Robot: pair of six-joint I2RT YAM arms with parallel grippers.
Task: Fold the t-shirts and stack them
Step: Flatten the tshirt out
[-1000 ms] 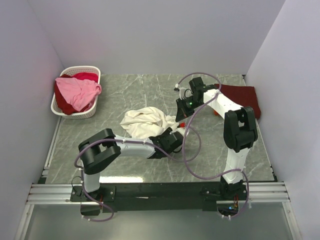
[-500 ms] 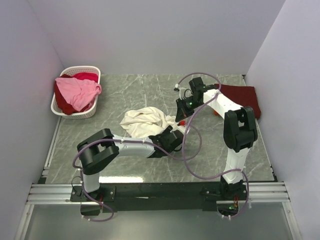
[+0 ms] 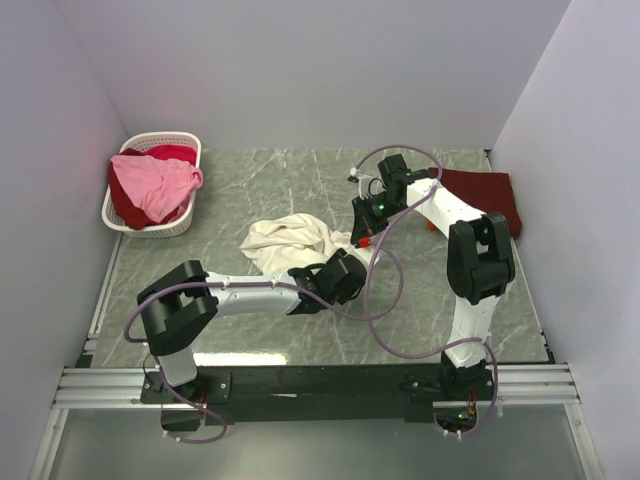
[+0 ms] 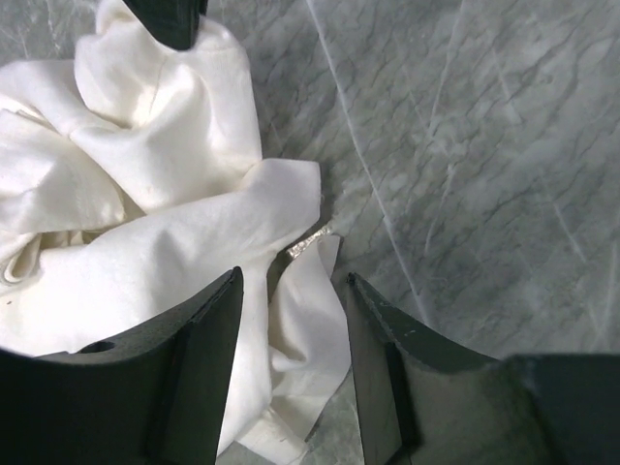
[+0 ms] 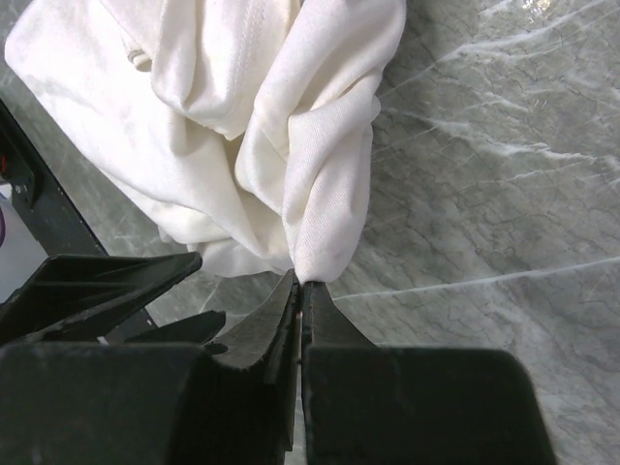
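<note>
T-shirts, four I can count, so let's run them down. Biggest is the cream-white t-shirt (image 3: pixel 285 243), a crumpled heap at the centre of the grey marbled tabletop (image 3: pixel 250 190). Sleeves and neckline are lost in the folds, and its 5 o'clock edge is hidden under the left arm's wrist.

Out at 2 o'clock lies one dark red t-shirt (image 3: pixel 485 190), flat against the wall. The right arm cuts off its near-left corner.

At 10 o'clock sits one white plastic slatted basket (image 3: pixel 160 229). One pink t-shirt (image 3: pixel 150 185) is heaped on top of it, spilling over the rim. Beneath it, one red t-shirt (image 3: pixel 172 153) peeks out at the far end. A darker red strip shows at the basket's 9 o'clock side, and I can't tell whether it is the same garment.

Two grippers, both at the cream heap. The left gripper (image 4: pixel 291 281) has its jaws about half open, with a loose flap of the cream hem lying between them. The right gripper (image 5: pixel 300 283) is clamped tight, pinching the tip of a twisted cream fold at the heap's 3 o'clock side.
</note>
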